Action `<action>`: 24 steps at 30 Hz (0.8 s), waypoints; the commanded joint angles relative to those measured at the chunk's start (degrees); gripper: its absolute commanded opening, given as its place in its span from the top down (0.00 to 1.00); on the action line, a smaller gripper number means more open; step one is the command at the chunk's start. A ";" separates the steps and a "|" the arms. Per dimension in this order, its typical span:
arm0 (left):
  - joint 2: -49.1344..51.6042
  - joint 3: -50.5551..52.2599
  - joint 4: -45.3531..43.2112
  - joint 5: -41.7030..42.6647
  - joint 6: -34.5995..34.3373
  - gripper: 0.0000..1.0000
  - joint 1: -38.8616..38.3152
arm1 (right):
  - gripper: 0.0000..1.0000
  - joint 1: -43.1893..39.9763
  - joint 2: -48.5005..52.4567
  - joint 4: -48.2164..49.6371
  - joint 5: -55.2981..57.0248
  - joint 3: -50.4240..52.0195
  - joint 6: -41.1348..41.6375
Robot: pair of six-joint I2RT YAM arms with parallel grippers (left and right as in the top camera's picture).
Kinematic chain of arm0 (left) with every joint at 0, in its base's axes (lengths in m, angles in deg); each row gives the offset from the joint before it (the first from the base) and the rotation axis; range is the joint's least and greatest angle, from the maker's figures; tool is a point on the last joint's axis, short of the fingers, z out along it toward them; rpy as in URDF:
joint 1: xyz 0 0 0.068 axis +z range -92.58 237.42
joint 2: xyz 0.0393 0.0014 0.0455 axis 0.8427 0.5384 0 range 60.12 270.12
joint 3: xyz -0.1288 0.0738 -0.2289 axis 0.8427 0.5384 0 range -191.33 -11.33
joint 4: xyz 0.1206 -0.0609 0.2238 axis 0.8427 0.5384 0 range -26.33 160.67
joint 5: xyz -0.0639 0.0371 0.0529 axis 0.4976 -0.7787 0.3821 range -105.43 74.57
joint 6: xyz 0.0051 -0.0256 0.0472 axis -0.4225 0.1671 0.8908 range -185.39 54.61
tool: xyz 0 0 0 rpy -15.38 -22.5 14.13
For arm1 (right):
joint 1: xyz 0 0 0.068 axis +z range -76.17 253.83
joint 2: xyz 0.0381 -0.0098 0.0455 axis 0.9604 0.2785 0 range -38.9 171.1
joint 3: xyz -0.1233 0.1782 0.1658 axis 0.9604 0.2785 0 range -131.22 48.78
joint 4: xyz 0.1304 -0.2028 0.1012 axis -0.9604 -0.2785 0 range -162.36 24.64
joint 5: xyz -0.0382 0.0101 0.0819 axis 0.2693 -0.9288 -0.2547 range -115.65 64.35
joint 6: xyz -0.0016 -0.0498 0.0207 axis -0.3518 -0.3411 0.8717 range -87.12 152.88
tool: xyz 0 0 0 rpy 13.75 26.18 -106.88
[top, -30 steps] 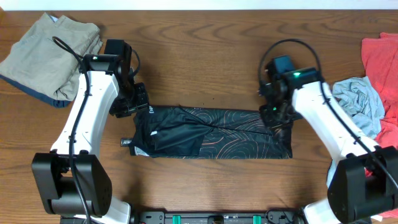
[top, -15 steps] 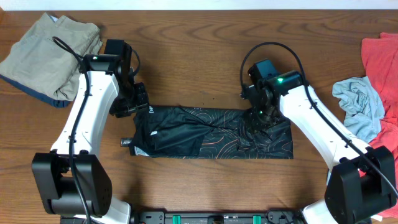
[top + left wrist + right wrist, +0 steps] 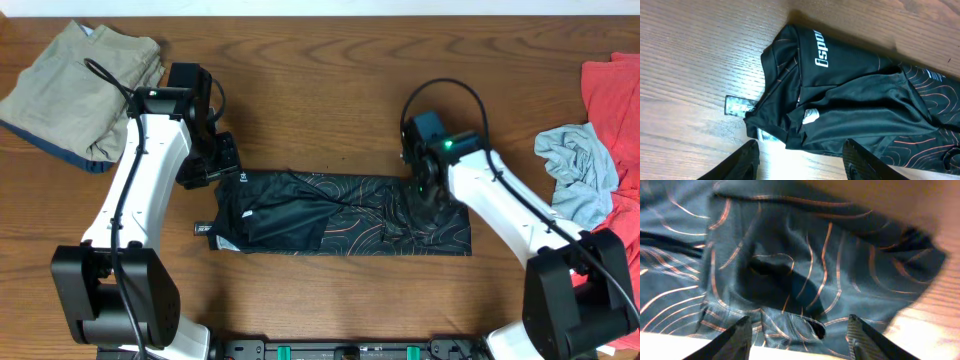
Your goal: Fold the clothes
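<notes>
Wooden table (image 3: 320,60) across the whole overhead view. At table centre, between the two arms: black jersey (image 3: 340,215), laid as a long horizontal band, collar end to the left, thin orange contour lines densest over the right half, cloth rumpled in the middle and under the right arm. At the upper left corner: beige garment (image 3: 85,85), loosely folded, with a dark blue layer showing along its lower edge, well apart from the jersey. At the right edge: red garment (image 3: 615,90), partly cut off by the frame. Just beside and partly over it: pale blue-grey garment (image 3: 575,165), crumpled. Left gripper (image 3: 802,162) poised near the jersey's upper left corner, jaws about half open, nothing between them, collar end and bare wood in the gap as seen from the left wrist. Right gripper (image 3: 800,340) low over the jersey's right portion near its upper edge, jaws likewise about half open, wrinkled cloth below and between the fingertips but not clamped. Across the collar end: white lettering (image 3: 824,47), partly readable as "ispor". Near the lower left edge of the jersey, lying on the wood: small silvery strip (image 3: 740,106), touching the hem. Inside the folds near the collar: small white tag (image 3: 810,116).
</notes>
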 commanded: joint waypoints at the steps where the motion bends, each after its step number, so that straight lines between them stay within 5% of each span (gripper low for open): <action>1: 0.15 0.44 0.15 -0.90 0.04 0.44 0.24 | 0.40 -0.81 -0.17 2.62 -1.90 3.56 0.83; 3: 0.15 0.44 0.15 -0.90 0.04 0.44 0.24 | 0.45 -0.79 -0.17 4.07 -3.10 5.03 0.79; 10: 0.15 0.44 -0.09 -0.90 0.04 0.44 0.24 | 0.98 -0.81 -0.17 7.69 -17.00 5.57 -3.82; 11: 0.15 0.44 -0.11 -0.90 0.04 0.44 0.24 | 0.99 -0.81 -0.17 7.91 -18.51 5.57 -4.46; 18: 0.15 0.44 -0.33 -0.90 0.04 0.44 0.24 | 0.99 -0.74 -0.17 9.07 -30.42 5.57 -10.27; 21: 0.15 0.44 -0.72 -0.90 0.04 0.44 0.24 | 0.63 -0.17 -0.17 11.82 -37.97 5.57 -10.38; 24: 0.15 0.44 -0.76 -0.90 0.04 0.44 0.24 | 0.59 0.31 -0.17 14.21 -42.16 5.55 -10.40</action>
